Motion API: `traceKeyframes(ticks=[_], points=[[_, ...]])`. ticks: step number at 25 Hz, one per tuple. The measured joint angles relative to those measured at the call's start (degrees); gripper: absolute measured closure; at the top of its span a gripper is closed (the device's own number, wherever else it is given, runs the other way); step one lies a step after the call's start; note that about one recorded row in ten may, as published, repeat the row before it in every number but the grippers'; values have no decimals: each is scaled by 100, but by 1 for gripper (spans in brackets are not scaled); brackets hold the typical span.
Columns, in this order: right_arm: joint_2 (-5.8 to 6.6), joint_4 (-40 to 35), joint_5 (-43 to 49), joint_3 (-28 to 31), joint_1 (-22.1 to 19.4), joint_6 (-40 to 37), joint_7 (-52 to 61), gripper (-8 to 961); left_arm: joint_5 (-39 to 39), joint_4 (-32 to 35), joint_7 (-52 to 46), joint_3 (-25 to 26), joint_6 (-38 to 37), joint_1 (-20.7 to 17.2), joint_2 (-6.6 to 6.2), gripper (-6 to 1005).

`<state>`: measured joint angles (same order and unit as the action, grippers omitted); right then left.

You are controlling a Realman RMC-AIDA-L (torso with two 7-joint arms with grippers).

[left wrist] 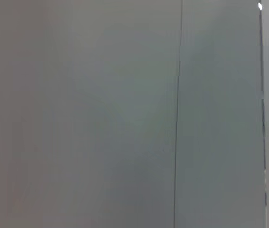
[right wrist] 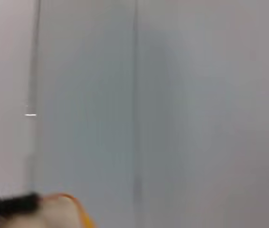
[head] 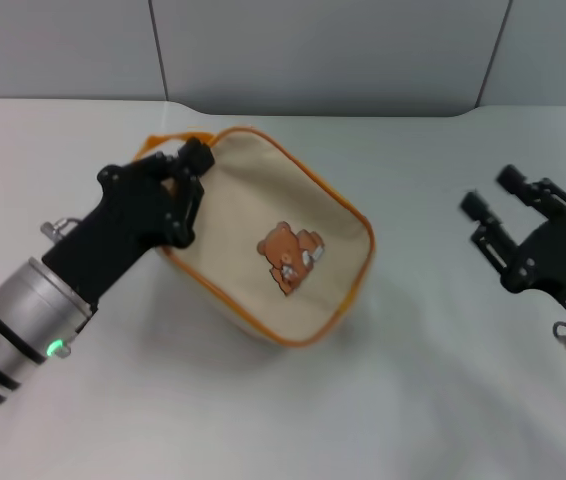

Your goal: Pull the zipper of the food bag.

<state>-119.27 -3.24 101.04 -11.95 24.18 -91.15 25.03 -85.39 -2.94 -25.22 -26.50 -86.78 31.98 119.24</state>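
Note:
The food bag (head: 278, 240) is a beige pouch with orange piping and a brown bear patch (head: 290, 255). It lies tilted in the middle of the white table. My left gripper (head: 193, 175) is at the bag's far left corner, shut on the bag's edge beside the orange loop handle (head: 149, 150). The zipper and its pull tab are hidden. My right gripper (head: 491, 192) is open and empty above the table, well to the right of the bag. A corner of the bag also shows in the right wrist view (right wrist: 61, 209).
The white table (head: 433, 380) runs to a grey panelled wall (head: 323, 50) at the back. The left wrist view shows only the grey wall (left wrist: 125, 114).

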Motion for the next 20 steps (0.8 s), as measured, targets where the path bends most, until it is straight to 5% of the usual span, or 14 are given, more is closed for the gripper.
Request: traceKeyframes(ticks=[8, 11, 17, 18, 20], points=[[38, -1623, 577, -1231, 358, -375, 2337, 331, -523, -42, 310, -169, 27, -79, 2, 890], [155, -2051, 599, -2049, 498, -481, 3106, 263, -838, 13, 271, -192, -151, -94, -17, 876], [246, -2167, 602, -2376, 618, -639, 3338, 172, -1266, 506, -237, -200, -579, -148, -42, 849], [266, -2171, 612, -2380, 633, -685, 3362, 172, -1602, 1037, -859, -265, -746, -166, -39, 844], [301, -2193, 653, -2391, 653, -780, 3420, 172, -1780, 1373, -1200, -380, -839, -170, -40, 733]])
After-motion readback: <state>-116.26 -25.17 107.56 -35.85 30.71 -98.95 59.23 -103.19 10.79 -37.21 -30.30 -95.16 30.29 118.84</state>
